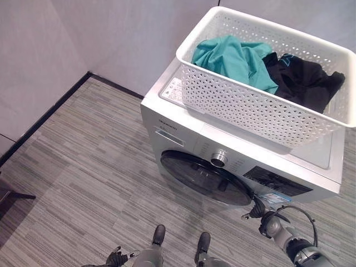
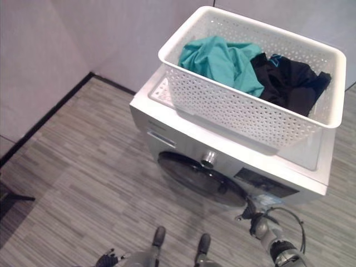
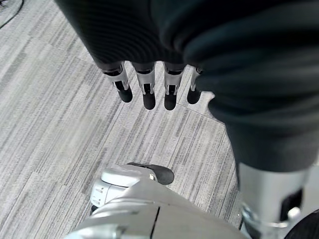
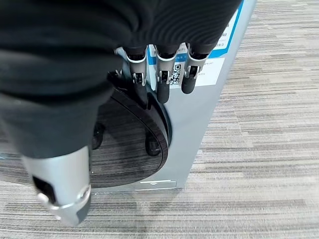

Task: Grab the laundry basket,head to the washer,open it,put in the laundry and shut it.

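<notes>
- right hand [image 4: 159,74], fingers straight and holding nothing, sits right at the washer door [image 1: 206,177] edge, door just ahead of the fingertips (closer arm by far)
- left hand [image 3: 149,84] hangs loose and empty, low over the floor
- laundry basket [image 1: 261,105] is up above on the washer [image 1: 311,178]

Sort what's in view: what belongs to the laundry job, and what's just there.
Belongs to the job:
white laundry basket on top of the washer
teal garment and black garment in the basket
round washer door, closed
right hand, fingers straight, near the door's edge
left hand, hanging open above the floor

Just there:
grey walls
black baseboard
</notes>
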You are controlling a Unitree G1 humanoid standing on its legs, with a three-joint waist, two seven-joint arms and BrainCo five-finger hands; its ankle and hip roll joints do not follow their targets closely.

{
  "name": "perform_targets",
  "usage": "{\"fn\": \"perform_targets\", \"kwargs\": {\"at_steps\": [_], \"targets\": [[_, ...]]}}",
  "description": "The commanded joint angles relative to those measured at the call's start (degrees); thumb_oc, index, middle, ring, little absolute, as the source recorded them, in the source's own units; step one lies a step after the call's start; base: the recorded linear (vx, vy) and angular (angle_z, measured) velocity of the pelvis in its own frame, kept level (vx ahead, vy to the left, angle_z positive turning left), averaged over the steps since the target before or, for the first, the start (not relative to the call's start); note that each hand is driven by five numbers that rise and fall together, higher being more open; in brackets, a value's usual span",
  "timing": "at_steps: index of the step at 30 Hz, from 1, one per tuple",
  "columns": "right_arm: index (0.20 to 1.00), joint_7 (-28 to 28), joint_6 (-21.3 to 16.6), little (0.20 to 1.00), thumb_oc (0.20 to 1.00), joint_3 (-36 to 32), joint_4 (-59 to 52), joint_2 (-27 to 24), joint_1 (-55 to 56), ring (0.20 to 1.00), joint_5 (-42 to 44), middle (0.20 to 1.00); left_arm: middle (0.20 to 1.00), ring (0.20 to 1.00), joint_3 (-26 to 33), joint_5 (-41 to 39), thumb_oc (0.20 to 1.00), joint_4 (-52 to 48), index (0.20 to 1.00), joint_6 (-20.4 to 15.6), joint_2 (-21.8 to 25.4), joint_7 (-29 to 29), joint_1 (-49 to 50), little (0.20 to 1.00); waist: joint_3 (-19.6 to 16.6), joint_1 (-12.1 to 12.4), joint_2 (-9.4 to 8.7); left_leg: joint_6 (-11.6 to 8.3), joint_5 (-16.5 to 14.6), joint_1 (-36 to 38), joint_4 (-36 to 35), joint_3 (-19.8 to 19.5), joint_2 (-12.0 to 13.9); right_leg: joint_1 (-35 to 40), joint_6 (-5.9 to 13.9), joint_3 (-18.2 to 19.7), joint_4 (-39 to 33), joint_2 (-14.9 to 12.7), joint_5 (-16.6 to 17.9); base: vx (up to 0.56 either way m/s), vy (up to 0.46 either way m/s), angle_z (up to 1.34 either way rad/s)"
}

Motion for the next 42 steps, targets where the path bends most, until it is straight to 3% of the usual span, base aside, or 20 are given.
{"fn": "perform_targets", "kwargs": {"at_steps": [1,8,9,10,12,13,14,42], "targets": [[1.0,-1.4,-2.1,1.0,1.0,2.3,-2.1,2.3,-4.9,1.0,2.0,1.0,1.0,1.0,-2.7,-0.4,1.0,1.9,1.0,-1.0,0.0,1.3,-2.6,1.0,1.1,2.7,-1.29,-0.96,2.9,-3.7,-0.9,1.2,-1.3,0.6,3.31,0.2,0.0,-3.3,1.1,0.01,-0.001,0.12],[1.0,-3.1,-2.1,1.0,1.0,1.5,-3.8,1.7,-5.7,1.0,2.1,1.0,1.0,1.0,-3.7,-0.5,1.0,1.2,1.0,-1.0,-0.3,1.7,-3.4,1.0,1.6,2.7,-0.54,-1.46,3.1,-4.4,-0.9,1.7,-1.1,0.3,3.44,-0.7,0.0,-3.5,1.0,0.01,-0.008,0.09],[0.896,-3.3,-2.1,0.896,0.896,1.4,-3.8,1.8,-5.6,0.896,2.1,0.896,1.0,1.0,-3.8,-0.5,1.0,1.3,1.0,-1.1,-0.4,1.7,-3.4,1.0,1.6,2.7,-0.48,-1.44,3.1,-4.3,-0.9,1.7,-1.1,0.3,3.44,-0.8,0.0,-3.5,1.0,0.01,-0.006,0.03],[0.843,-3.3,-2.2,0.843,0.843,1.4,-3.8,1.8,-5.6,0.843,2.1,0.843,1.0,1.0,-3.8,-0.5,1.0,1.3,1.0,-1.1,-0.4,1.7,-3.4,1.0,1.6,2.7,-0.48,-1.44,3.1,-4.3,-0.9,1.7,-1.1,0.3,3.44,-0.8,0.0,-3.5,1.0,0.0,0.0,0.0],[0.539,-3.8,-2.3,0.539,0.539,1.0,-4.9,1.9,-5.4,0.539,2.4,0.539,1.0,1.0,-3.9,-0.2,1.0,1.3,1.0,-1.0,-0.4,1.8,-3.2,1.0,1.5,2.6,-0.37,-1.55,3.1,-4.3,-0.9,1.9,-1.0,0.4,3.44,-0.8,0.0,-3.6,0.9,0.0,0.0,0.0],[0.285,-4.4,-2.6,0.285,0.285,0.5,-5.0,2.3,-5.1,0.285,3.2,0.285,1.0,1.0,-4.0,0.1,1.0,1.6,1.0,-1.0,-0.5,2.1,-3.2,1.0,1.4,2.6,-0.28,-1.61,3.1,-4.3,-0.9,2.0,-0.9,0.4,3.46,-1.0,0.0,-3.5,0.8,0.0,0.0,0.0],[0.2,-4.9,-2.6,0.2,0.2,0.2,-5.1,2.4,-5.1,0.2,3.5,0.2,1.0,1.0,-4.0,0.1,1.0,1.6,1.0,-1.0,-0.6,2.3,-3.4,1.0,1.4,2.6,-0.25,-1.7,3.2,-4.4,-0.9,2.1,-0.9,0.4,3.47,-1.1,0.0,-3.5,0.8,0.0,0.0,0.0],[0.2,-3.0,-3.2,0.2,0.2,2.7,-5.4,7.0,-5.2,0.2,7.5,0.2,1.0,1.0,-6.2,0.4,1.0,1.4,1.0,-0.5,-1.1,3.5,-4.6,1.0,2.5,2.2,0.43,-2.1,3.4,-4.5,-0.9,1.7,-0.2,1.1,2.4,-2.7,0.0,-2.7,-0.2,0.0,-0.011,0.04]]}}
